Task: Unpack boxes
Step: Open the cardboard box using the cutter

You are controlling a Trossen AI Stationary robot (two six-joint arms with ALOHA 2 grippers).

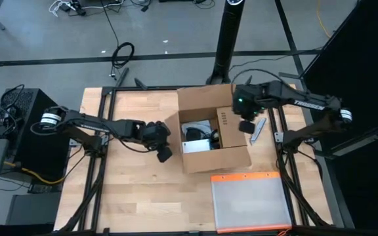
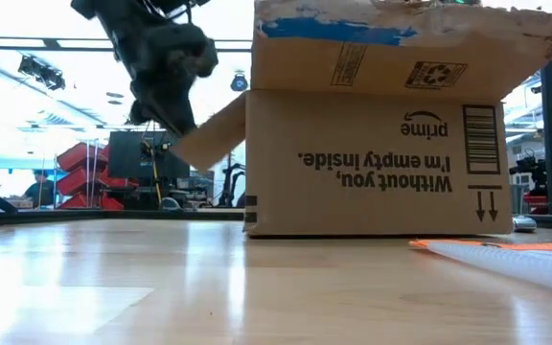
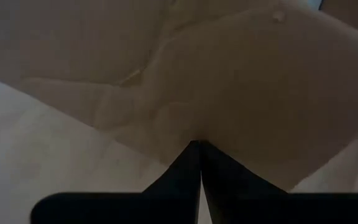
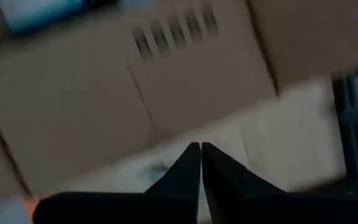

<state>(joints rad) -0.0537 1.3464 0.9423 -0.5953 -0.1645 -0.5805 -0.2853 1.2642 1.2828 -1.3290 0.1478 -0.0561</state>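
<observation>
Standing at mid-table, one brown cardboard box [image 1: 212, 131] has its flaps open, with two dark robot arms closing in, one on each side.

One box, one pouch, two grippers: the box is corrugated card, square-cornered, printed on its front in black with "Without you, I'm empty inside" upside down, and blue tape runs along its upright front flap; inside it I can make out white and dark items, too jumbled to name. The left gripper [image 1: 165, 154], fingers pressed together and holding nothing, hangs just beside the box's left flap. The right gripper [image 1: 247, 126], equally pinched shut and empty, sits at the box's right wall. A flat clear plastic pouch [image 1: 250, 202] with an orange edge lies on the pale wooden table [image 1: 136, 196] near the box's front.
</observation>
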